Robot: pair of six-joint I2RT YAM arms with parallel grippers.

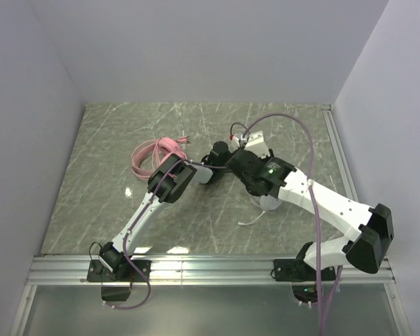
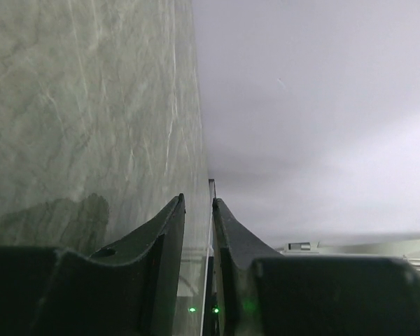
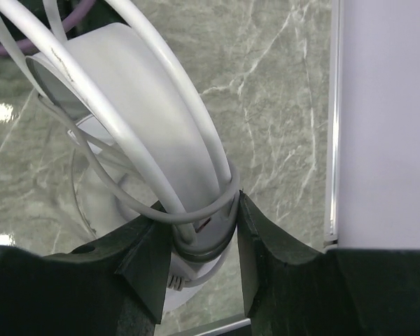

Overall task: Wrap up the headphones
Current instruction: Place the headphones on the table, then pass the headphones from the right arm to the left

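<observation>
The white headphones [image 3: 147,119] fill the right wrist view. My right gripper [image 3: 199,203] is shut on the lower end of their headband, just above an earcup. The white cable [image 3: 196,213] loops around the band at the jaws. From above, only one white earcup [image 1: 269,204] and a loose cable end [image 1: 248,220] show under the right wrist, which hides the fingers. The pink headphones [image 1: 157,152] lie flat at the back left, touched by neither gripper. My left gripper [image 1: 213,168] points toward a wall. Its jaws [image 2: 197,199] stand narrowly apart, and the table's edge shows through the gap.
Walls close in the table on the left, back and right. A metal rail [image 1: 338,150] runs along the right edge and another [image 1: 210,269] along the near edge. A purple arm cable [image 1: 309,140] arcs above the right arm.
</observation>
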